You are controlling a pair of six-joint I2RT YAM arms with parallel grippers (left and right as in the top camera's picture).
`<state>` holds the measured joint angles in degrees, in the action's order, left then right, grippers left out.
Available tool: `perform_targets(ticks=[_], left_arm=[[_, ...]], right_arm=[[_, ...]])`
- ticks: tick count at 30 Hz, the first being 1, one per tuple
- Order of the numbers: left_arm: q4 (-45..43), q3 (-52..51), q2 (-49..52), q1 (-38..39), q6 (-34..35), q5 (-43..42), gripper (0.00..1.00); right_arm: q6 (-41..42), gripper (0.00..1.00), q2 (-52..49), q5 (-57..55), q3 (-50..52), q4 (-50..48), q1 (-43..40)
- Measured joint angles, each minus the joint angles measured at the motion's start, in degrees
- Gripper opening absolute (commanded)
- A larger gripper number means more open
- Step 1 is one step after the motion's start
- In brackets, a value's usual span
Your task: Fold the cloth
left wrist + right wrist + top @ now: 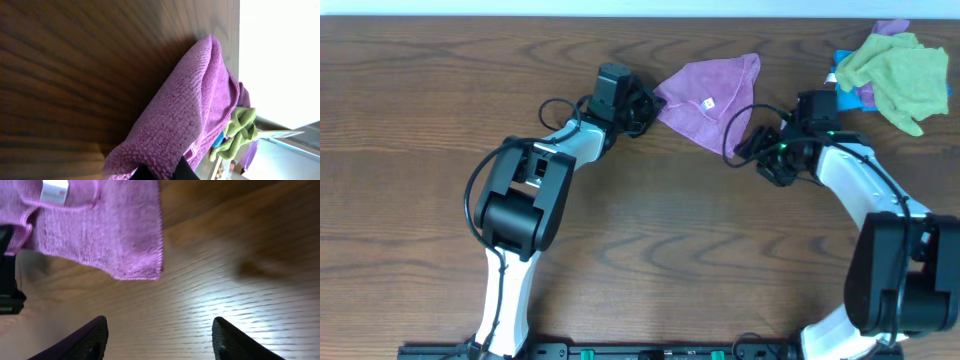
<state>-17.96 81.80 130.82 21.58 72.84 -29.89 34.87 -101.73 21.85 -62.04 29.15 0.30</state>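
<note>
Table [650, 250]: dark wood grain.
Right gripper [159, 339]: fingers apart, nothing between them, near the lower corner of the cloth [110, 235].
Left gripper [652, 106]: clamped on the cloth's left edge, with the fingertips mostly buried in the fabric.
The cloth: lilac terry, bunched into a rough triangle at far centre, white tag [708, 102] facing up.
Yellow-green cloth [905, 68]: heaped far right, apparently over a blue cloth [839, 64].

small white tag [54, 190] on the cloth [708, 95], too blurry to make out any print, nothing else readable anywhere
</note>
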Motion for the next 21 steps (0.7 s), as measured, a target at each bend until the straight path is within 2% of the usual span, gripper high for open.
perform_targets(ticks=[7,14,21], left_arm=[[1.9,0.0,-1.2,-0.5,-1.3,-2.1,0.06],[3.1,0.0,-1.3,-0.6,-2.8,-4.5,0.06],[3.1,0.0,-1.3,-0.6,-2.8,-6.2,0.06]], right_arm=[[0.0,0.68,0.0,-2.4,1.4,-7.3,4.6],[1.8,0.61,0.0,-4.8,7.1,-14.8,4.7],[5.0,0.62,-0.1,-5.9,12.3,-22.9,4.7]])
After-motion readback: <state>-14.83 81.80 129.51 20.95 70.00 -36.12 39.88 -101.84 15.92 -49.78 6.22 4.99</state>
